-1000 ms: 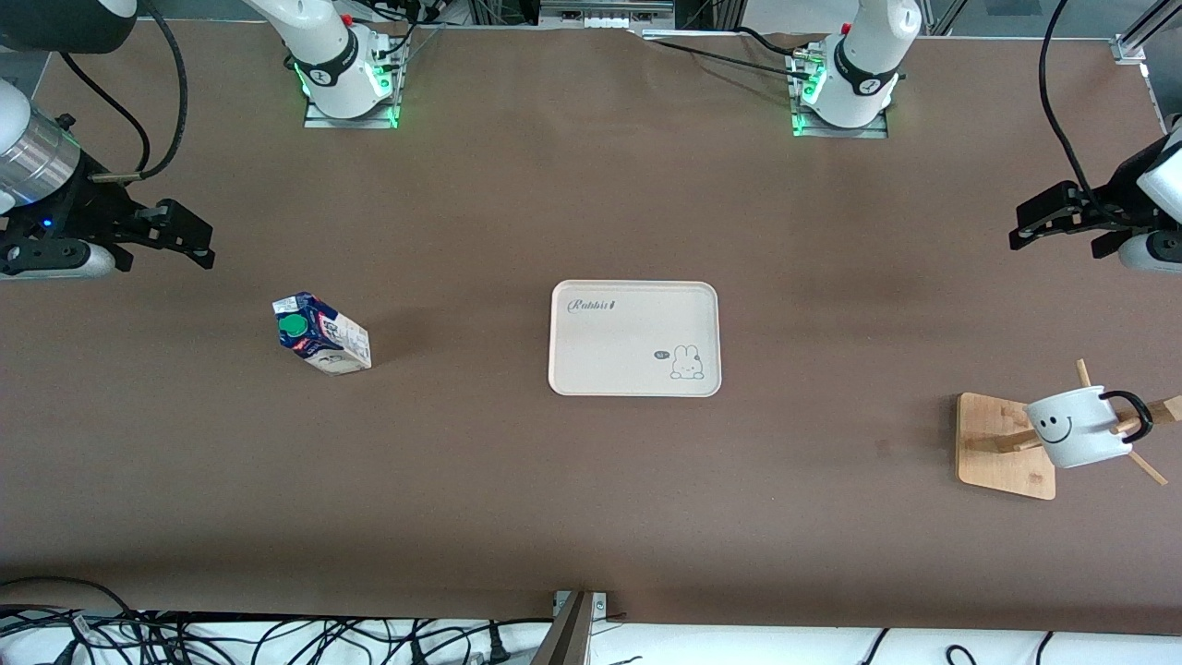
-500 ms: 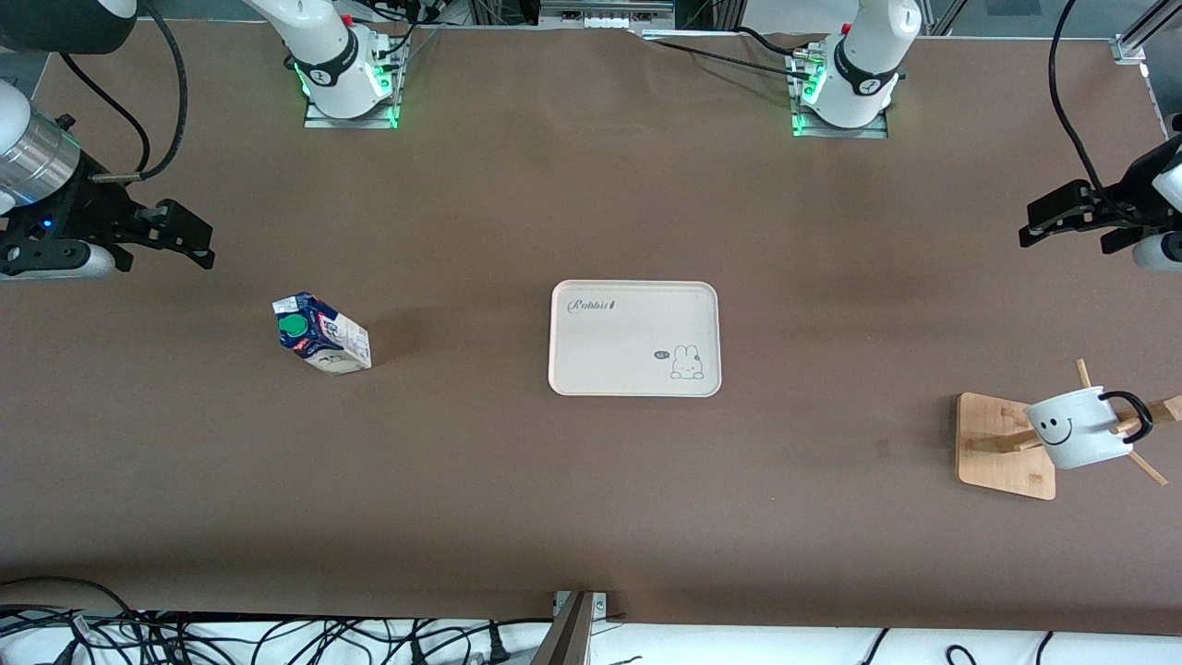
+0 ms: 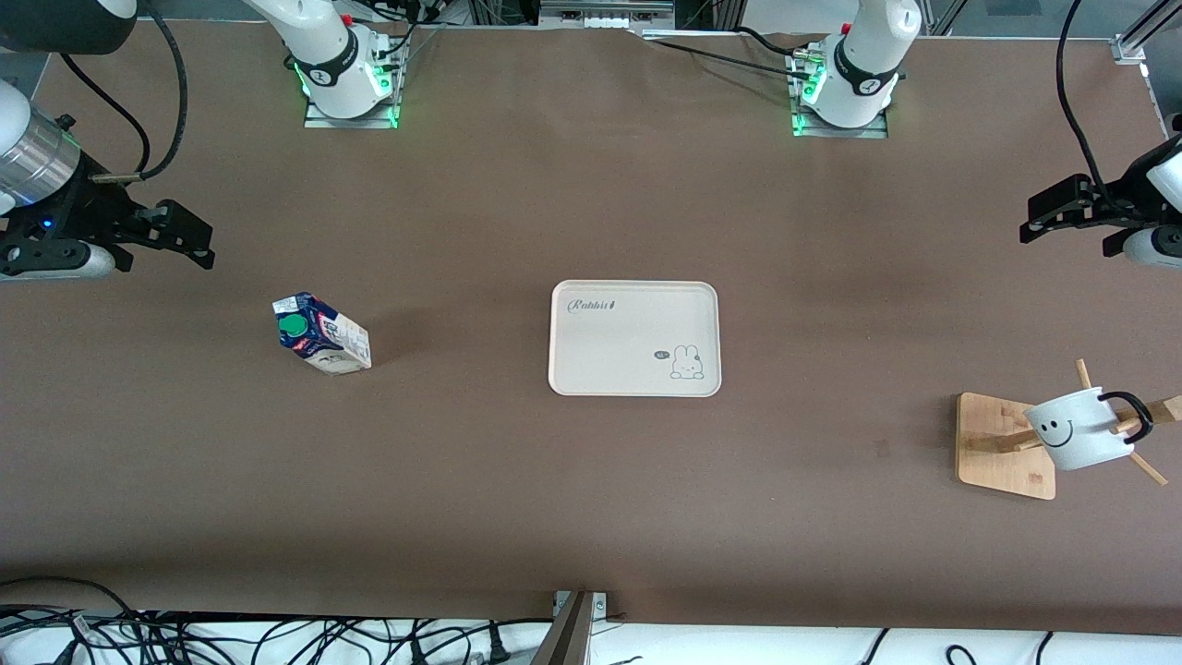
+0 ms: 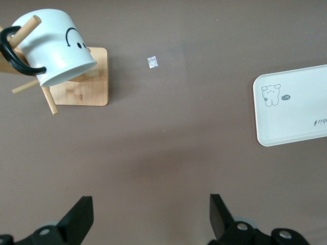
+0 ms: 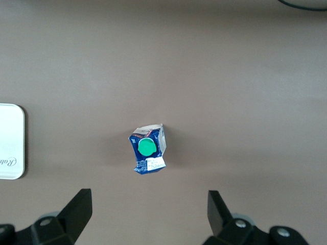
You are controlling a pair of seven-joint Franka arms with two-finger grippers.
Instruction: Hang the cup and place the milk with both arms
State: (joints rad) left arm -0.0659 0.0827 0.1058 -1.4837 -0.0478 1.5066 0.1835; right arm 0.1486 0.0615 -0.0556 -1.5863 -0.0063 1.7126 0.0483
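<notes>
The white smiley cup (image 3: 1076,429) hangs by its black handle on a peg of the wooden rack (image 3: 1002,445) at the left arm's end of the table; it also shows in the left wrist view (image 4: 53,48). The blue and white milk carton (image 3: 320,335) with a green cap stands on the table toward the right arm's end, and shows in the right wrist view (image 5: 148,149). My left gripper (image 3: 1034,220) is open and empty, up in the air over the table's left arm end. My right gripper (image 3: 189,235) is open and empty, held over the right arm's end.
A cream tray (image 3: 634,338) with a rabbit drawing lies at the table's middle, nothing on it; its edge shows in the left wrist view (image 4: 294,112) and the right wrist view (image 5: 10,143). Cables lie along the front edge. Brown tabletop surrounds everything.
My left gripper has drawn a little away from the table's middle and away from the rack. The right arm, the cup and the milk have not moved.
</notes>
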